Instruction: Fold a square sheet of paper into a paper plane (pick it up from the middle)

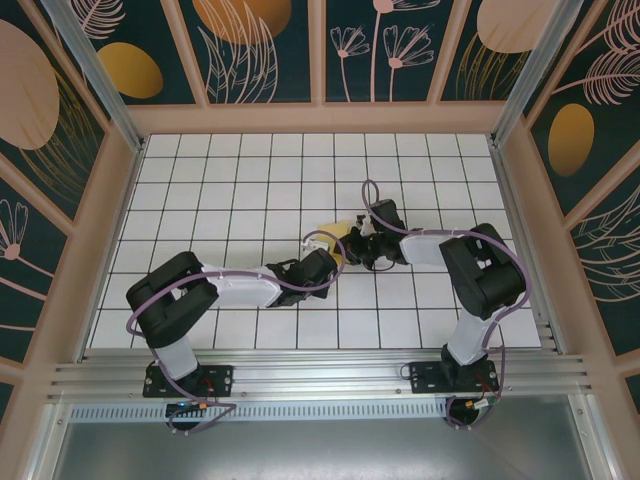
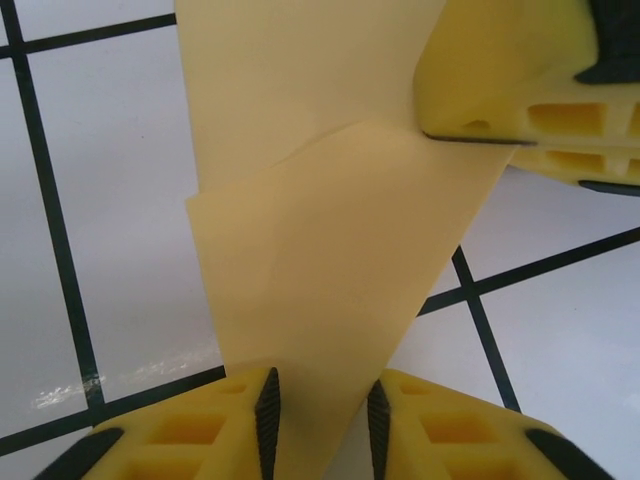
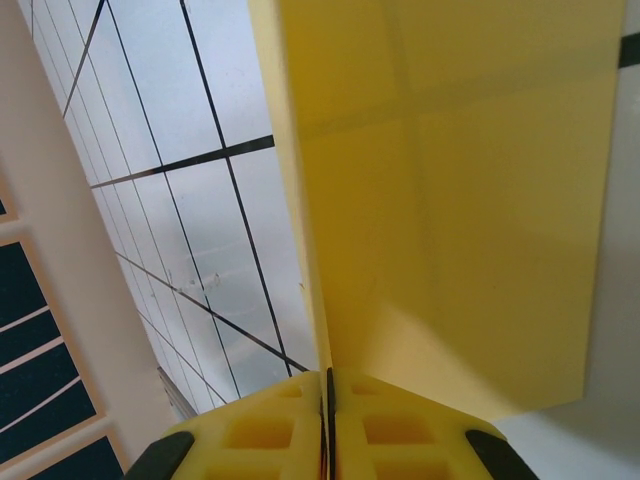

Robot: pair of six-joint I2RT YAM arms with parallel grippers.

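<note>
Surface was a white tiled table with black grid lines (image 1: 200, 200), boxed in by dark teal wall panels with leaf and flower prints (image 1: 260, 50) in pale wood frames, with an aluminium rail (image 1: 300, 378) along the near edge. Both arms reached in and met near table centre, with the thin pale-yellow sheet of paper (image 1: 342, 235) between them, mostly hidden from above. Right gripper (image 3: 327, 400): jaws pressed together on the bottom edge of the paper (image 3: 450, 200), which rose as a broad panel above the fingers. Left wrist view: left gripper (image 2: 322, 400) jaws stood apart, straddling the paper's narrow lower end, not clamped on it. Paper (image 2: 340, 250) showed two overlapping layers with a slanted edge across it, and the right gripper (image 2: 520, 140) pinched its upper right corner.
</note>
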